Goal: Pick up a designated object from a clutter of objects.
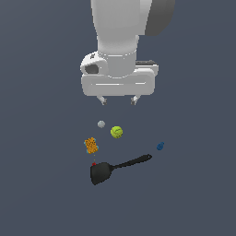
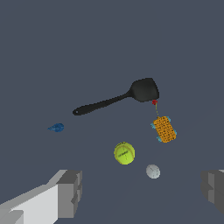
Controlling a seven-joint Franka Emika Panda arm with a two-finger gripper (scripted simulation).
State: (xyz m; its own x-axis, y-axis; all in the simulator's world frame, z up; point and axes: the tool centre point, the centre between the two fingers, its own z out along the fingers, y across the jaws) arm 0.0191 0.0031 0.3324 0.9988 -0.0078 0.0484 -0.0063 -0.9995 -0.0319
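The tiny dark-blue piece (image 1: 160, 146) lies on the grey floor at the exterior view's right, just past the spatula's handle tip; it also shows in the wrist view (image 2: 56, 127). My gripper (image 1: 118, 100) hangs open and empty well above the clutter, over the grey ball (image 1: 101, 124) and tennis ball (image 1: 116, 132). In the wrist view my gripper (image 2: 142, 192) shows both fingers (image 2: 70, 193) wide apart with nothing between them. The blue piece is apart from the gripper, off to one side.
An orange textured block (image 1: 91, 145) lies left of the tennis ball. A black long-handled spatula (image 1: 102, 172) lies in front, its handle pointing toward the blue piece. A small red marker (image 1: 94, 163) sits by the spatula's blade.
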